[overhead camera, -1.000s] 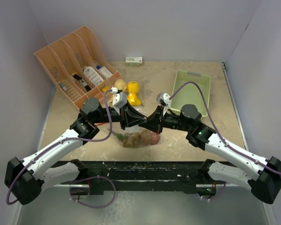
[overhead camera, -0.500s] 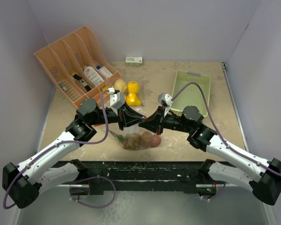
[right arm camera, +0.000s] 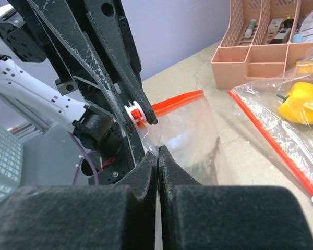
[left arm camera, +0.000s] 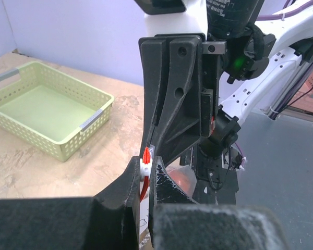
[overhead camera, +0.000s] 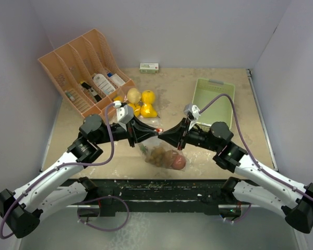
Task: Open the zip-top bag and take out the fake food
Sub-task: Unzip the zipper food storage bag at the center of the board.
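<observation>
Spanning the booth floor, the tan table (overhead camera: 198, 78) carries everything else. Two arms reach in from its near edge and meet over the middle. At the back left stands the orange rack (overhead camera: 73, 62), with bottles and packets in its slots. At the back right lies the green tray (overhead camera: 197, 96), well apart from the arms. Between the arms hangs the clear bag (overhead camera: 164, 151), held up by its top edge so that its body sags below the grippers. Whether its bottom rests on the table cannot be told. The left gripper (overhead camera: 157, 129) and the right gripper (overhead camera: 161, 137) point at each other, tips almost touching. The right wrist view shows the right one's fingers pressed together with a fold of the bag's film (right arm camera: 188, 130) pinched between them. A second bag (right arm camera: 261, 104), edged with a red strip, lies flat just in front of the rack, and yellow pieces (overhead camera: 143, 102) of food show through its film. Inside the hanging bag sit the brown lumps (overhead camera: 157, 154) and, at the lower right, a reddish one (overhead camera: 178, 162). A small box (overhead camera: 149, 67) lies against the back wall. Smallest is the white and red slider (left arm camera: 145, 161) on the bag's zip, and the left gripper is clamped tight on it.
</observation>
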Robot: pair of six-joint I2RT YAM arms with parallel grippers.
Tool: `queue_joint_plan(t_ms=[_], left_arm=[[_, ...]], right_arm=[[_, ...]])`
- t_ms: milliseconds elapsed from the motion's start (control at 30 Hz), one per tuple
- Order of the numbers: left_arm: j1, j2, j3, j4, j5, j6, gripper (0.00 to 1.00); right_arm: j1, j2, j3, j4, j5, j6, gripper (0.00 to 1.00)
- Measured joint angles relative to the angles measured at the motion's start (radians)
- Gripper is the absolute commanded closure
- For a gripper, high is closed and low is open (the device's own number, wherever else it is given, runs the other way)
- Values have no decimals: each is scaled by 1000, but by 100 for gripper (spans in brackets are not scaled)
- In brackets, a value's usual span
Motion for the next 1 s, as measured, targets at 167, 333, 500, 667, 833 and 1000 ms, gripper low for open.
queue_joint_plan(t_ms=[167,333,500,667,833,1000], left_arm=[[0,-9,-25,-10,-23,0,100],[0,15,-27,-8,-33,0,99],[-1,32,-27,4,-33,-1,100],[-2,35,-27,13,-37,0,100],[1,71,-21,13,-32,-1,100],[1,115,-12,28,-5,-8,100]], right_arm=[[-1,-23,-23,1,-3,11,100],[-4,-35,-31,1,-10,11,100],[-5,-56,-36,-1,-10,10,100],[-9,-61,-36,-8,-12,-2,64],[-11,-20,-13,-17,-10,-36,55],[-11,43,-9,-5,-3,-43,84]])
